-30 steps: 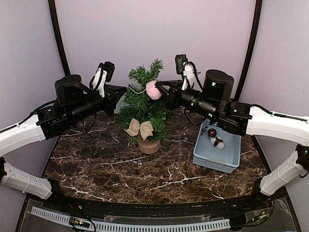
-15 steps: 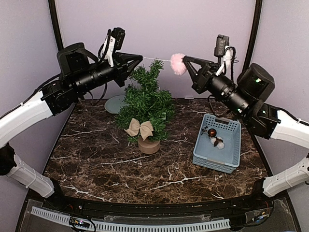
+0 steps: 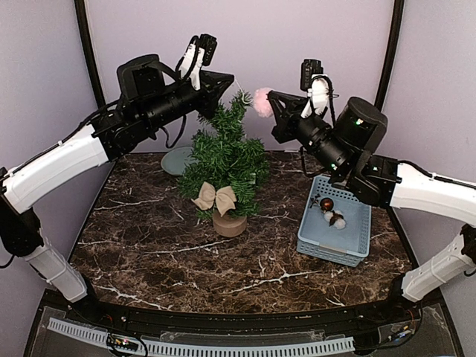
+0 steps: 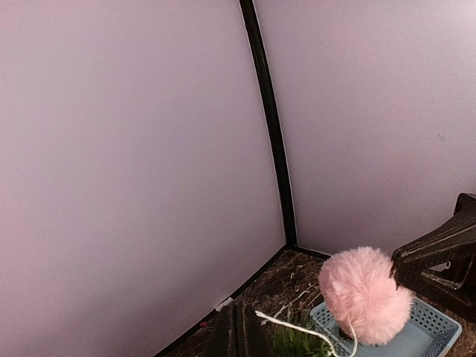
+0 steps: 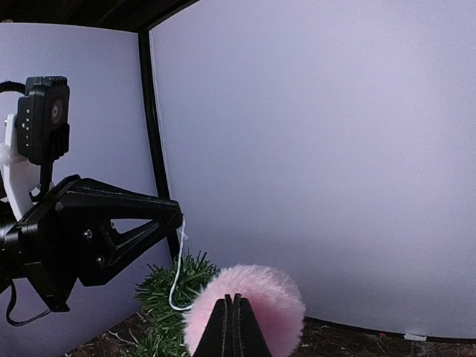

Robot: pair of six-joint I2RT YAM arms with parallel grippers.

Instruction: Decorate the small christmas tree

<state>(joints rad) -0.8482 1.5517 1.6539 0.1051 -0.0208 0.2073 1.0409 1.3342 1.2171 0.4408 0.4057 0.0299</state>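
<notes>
The small christmas tree [image 3: 223, 160] stands on the table [image 3: 149, 253]; it looks light and springy, best steadied by its stump [image 3: 229, 223]. Above its tip, the left gripper [image 3: 229, 78] is closed, apparently on the white string [image 5: 178, 268]; the right gripper [image 3: 271, 97] pinches the soft pink pompom [image 3: 261, 103].

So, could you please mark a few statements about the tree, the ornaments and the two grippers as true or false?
1. The right gripper holds a pink pompom up near the top of the tree. True.
2. The bow lies in the basket. False: it sits on the tree's lower branches.
3. The left gripper pinches the pompom's white string. True.
4. The basket is empty. False: it holds a brown ball and white balls.
</notes>
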